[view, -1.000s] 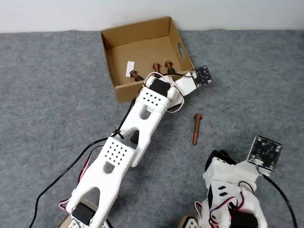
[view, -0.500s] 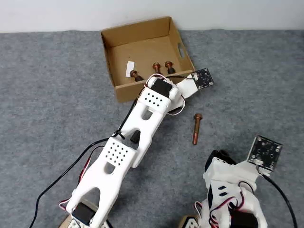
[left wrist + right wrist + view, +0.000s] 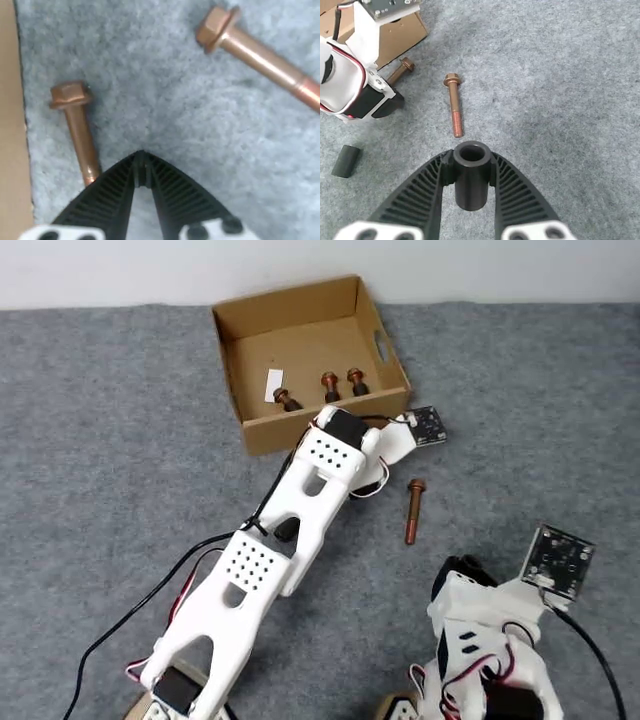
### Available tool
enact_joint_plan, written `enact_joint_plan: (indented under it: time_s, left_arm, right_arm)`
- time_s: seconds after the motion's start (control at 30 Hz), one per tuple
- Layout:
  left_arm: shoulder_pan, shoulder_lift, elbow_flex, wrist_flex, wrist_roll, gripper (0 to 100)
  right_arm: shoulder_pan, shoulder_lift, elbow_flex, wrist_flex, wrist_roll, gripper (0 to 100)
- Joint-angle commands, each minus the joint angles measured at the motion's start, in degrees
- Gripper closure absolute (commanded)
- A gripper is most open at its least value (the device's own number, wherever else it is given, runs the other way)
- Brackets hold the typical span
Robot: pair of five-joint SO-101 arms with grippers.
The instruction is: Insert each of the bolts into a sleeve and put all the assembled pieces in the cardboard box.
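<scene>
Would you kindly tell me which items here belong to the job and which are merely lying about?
Job: cardboard box; three assembled pieces inside; bolt by the box; bolt farther out; sleeve in right gripper; spare sleeve.
Lying about: white slip in the box; grey carpet.

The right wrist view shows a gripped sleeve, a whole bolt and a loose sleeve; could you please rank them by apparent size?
1. Gripped sleeve, though nearness to the camera inflates it.
2. Bolt, similarly long but much thinner.
3. Loose sleeve, farther off; may match the gripped one.
</scene>
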Motion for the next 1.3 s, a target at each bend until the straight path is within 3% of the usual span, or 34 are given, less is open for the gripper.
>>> enact_joint_plan:
  time_s: [0.0,0.3,0.53,0.6,0.93,1.13,1.27]
  left_arm:
    - [1.93,-4.4,-3.3,2.37,3.16,100]
    - [3.25,-10.73,-4.0,2.29,3.43,99]
    - [-2.81,-9.67,-3.82,2.11,13.27,79]
    - [-4.04,-8.26,-3.82,0.7,13.89,78]
    - [-4.75,0.62,-3.74,-7.56,13.45,84]
    - [-4.66,1.93,-3.91,-5.27,5.19,99]
    - [-4.04,1.76,-4.0,-1.23,2.11,100]
  right_arm:
    - [0.66,-0.22,-0.35,-1.36,0.35,99.1]
    - [0.66,-0.22,-0.35,-1.36,0.35,99.1]
    - [0.66,-0.22,-0.35,-1.36,0.35,99.1]
    - [0.66,-0.22,-0.35,-1.36,0.35,99.1]
    - [0.66,-0.22,-0.35,-1.36,0.35,99.1]
    - [0.75,-0.22,-0.35,-1.36,0.35,99.1]
    - [0.75,-0.22,-0.26,-1.36,0.35,99.1]
